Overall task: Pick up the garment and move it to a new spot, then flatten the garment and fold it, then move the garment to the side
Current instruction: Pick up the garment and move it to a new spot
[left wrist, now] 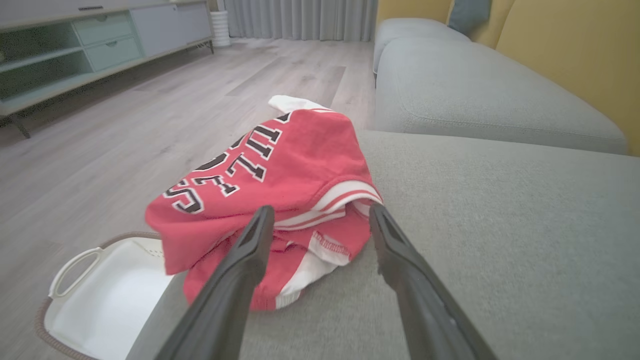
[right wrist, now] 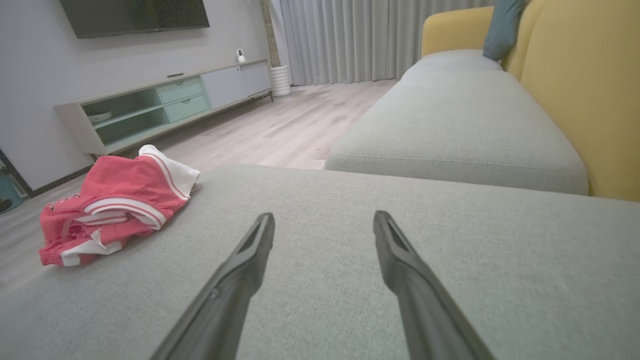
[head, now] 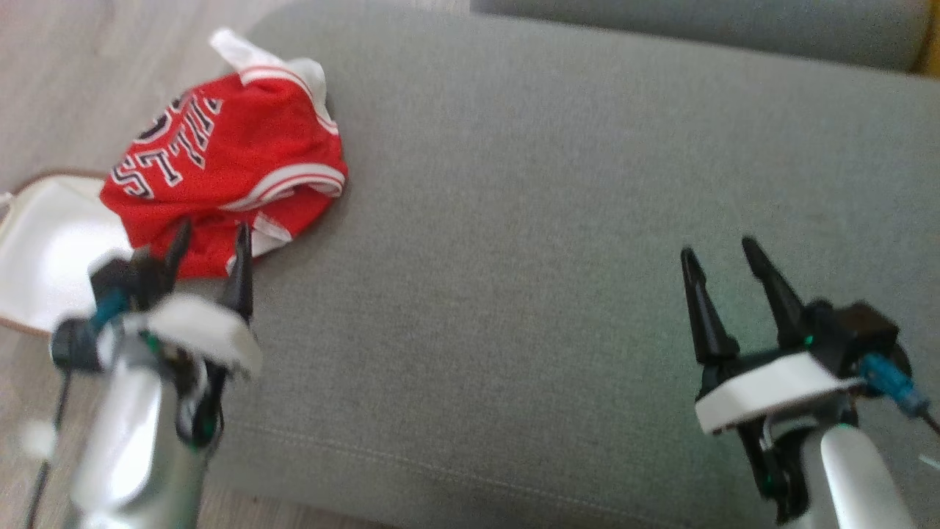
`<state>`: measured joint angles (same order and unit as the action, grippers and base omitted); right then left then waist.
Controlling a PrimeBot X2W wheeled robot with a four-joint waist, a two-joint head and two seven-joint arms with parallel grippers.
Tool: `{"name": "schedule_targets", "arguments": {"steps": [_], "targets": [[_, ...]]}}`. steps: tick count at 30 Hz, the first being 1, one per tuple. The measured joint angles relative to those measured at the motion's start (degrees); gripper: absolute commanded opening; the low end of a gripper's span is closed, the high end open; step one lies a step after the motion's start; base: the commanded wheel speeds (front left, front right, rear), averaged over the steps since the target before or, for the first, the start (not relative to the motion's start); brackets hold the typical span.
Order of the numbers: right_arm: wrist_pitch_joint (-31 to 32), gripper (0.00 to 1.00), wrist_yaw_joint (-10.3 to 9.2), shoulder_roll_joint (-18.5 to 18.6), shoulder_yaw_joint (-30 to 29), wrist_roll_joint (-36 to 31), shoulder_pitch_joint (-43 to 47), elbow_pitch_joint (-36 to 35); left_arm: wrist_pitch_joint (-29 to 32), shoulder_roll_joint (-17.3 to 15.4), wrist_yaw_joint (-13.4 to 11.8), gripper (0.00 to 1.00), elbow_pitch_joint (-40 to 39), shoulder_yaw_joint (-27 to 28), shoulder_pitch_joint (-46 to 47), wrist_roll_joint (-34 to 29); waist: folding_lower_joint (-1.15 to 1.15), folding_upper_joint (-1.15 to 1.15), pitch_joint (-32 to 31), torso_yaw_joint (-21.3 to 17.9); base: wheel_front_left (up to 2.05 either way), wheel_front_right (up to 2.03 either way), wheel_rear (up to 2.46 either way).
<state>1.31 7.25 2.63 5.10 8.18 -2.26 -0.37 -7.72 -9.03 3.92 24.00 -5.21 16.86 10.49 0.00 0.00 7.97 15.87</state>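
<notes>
The red shirt [head: 228, 154] is lying crumpled at the left edge of the sofa [head: 551, 220], directly at twelve o'clock from the nearer left hand [head: 213, 231], which is hanging released just beside it, while the right hand [head: 718, 250], also released, is hovering well off at three o'clock.

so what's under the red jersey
The red jersey lies bunched on a corner of the grey cushion, partly overhanging the white basket on the floor. Anything beneath its folds is covered.

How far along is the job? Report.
Done: nothing; the garment lies crumpled at the edge of the cushion, above a basket. In hand: left gripper open at the garment, not gripping; right gripper open over bare cushion. Left: move, flatten, fold, set aside.
</notes>
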Motion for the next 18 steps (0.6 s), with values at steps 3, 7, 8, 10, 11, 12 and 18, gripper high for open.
{"name": "schedule_targets", "arguments": {"steps": [3, 7, 8, 10, 11, 12, 18], "targets": [[1.09, 1.00, 0.00, 0.05, -0.08, -1.19, -2.43, -1.34, 3.36, -0.63, 1.41, 1.00, 3.34, -0.08, 7.15, 1.92, 0.01, 0.00, 3.33, -0.18, 0.00, 0.00, 0.00], [2.07, 1.00, 0.00, 0.44, -0.04, -1.71, -4.62, -2.56, 8.55, -2.48, 2.68, 1.00, 9.71, -0.15, 15.58, 4.55, 0.01, 0.00, 7.81, -0.65, 0.00, 0.00, 0.00], [2.25, 1.00, 0.00, 0.59, -0.01, -1.72, -4.97, -2.80, 9.67, -3.13, 2.81, 1.00, 11.58, -0.23, 17.50, 5.16, 0.01, 0.00, 8.88, -0.81, 0.00, 0.00, 0.00], [2.59, 1.00, 0.00, 0.83, 0.01, -1.86, -5.76, -3.21, 11.76, -4.33, 3.16, 1.00, 15.11, -0.46, 21.30, 6.47, 0.01, 0.00, 10.91, -1.17, 0.00, 0.00, 0.00], [2.71, 1.00, 0.00, 0.98, 0.11, -1.99, -6.10, -3.27, 12.66, -5.00, 3.19, 1.00, 16.88, -0.67, 23.09, 7.00, 0.02, 0.00, 11.78, -1.37, 0.00, 0.00, 0.00], [2.76, 1.00, 0.00, 1.10, 0.21, -2.15, -6.49, -3.27, 13.77, -5.63, 3.22, 1.00, 18.72, -1.09, 24.94, 7.56, 0.02, 0.00, 12.56, -1.61, 0.00, 0.00, 0.00], [3.08, 1.00, 0.00, 1.41, 0.75, -2.13, -7.83, -3.58, 19.91, -8.40, 3.53, 1.00, 27.69, -3.01, 32.43, 9.47, 0.00, 0.00, 15.16, -3.89, 0.00, 0.00, 0.00]]}}
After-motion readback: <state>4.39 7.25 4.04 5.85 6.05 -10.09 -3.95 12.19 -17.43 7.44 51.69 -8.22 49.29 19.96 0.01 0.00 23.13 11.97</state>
